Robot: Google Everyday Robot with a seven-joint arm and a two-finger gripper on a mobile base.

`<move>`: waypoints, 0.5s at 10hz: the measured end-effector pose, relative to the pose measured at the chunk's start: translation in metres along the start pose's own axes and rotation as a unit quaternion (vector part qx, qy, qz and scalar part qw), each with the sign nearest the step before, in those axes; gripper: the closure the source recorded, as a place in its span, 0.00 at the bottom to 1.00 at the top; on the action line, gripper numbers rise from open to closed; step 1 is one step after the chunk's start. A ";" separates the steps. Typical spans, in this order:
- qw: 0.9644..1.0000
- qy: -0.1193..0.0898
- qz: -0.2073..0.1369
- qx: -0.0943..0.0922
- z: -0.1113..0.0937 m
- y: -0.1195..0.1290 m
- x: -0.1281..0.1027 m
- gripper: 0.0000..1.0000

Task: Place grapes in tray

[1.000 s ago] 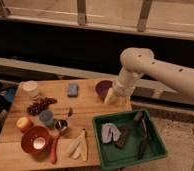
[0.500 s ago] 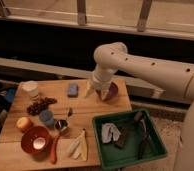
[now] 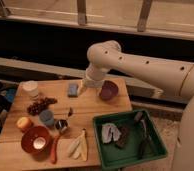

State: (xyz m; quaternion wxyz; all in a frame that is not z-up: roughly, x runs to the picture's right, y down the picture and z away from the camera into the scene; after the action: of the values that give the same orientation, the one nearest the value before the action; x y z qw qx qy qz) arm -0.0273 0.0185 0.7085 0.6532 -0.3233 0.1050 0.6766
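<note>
The grapes [image 3: 41,105], a dark reddish-purple bunch, lie on the left part of the wooden table [image 3: 90,112]. The green tray [image 3: 98,146] stands at the table's front right corner and holds a grey cloth [image 3: 110,132] and dark tools [image 3: 142,135]. My white arm reaches in from the right. My gripper [image 3: 84,87] hangs over the back middle of the table, between a blue sponge [image 3: 73,89] and the dark purple bowl [image 3: 109,90]. It is right of and behind the grapes, apart from them.
A white cup [image 3: 30,88] stands at the back left. A blue cup [image 3: 46,117], an orange fruit [image 3: 24,123], a small metal cup [image 3: 61,125], an orange-red bowl [image 3: 35,139], a carrot-like stick [image 3: 55,147] and a pale banana [image 3: 79,146] fill the front left.
My arm has swung left, from near the purple bowl at the table's right side to over the back middle by the blue sponge. The grapes and tray have not moved.
</note>
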 end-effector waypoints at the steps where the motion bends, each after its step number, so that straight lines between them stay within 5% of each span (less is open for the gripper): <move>1: 1.000 0.000 -0.005 0.002 0.004 -0.001 0.000 0.39; 5: 0.999 0.005 -0.041 -0.007 0.050 0.052 -0.009 0.39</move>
State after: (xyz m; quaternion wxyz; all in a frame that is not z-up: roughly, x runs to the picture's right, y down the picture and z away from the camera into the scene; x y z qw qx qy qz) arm -0.0927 0.0329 0.7376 0.6779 -0.3348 0.0901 0.6483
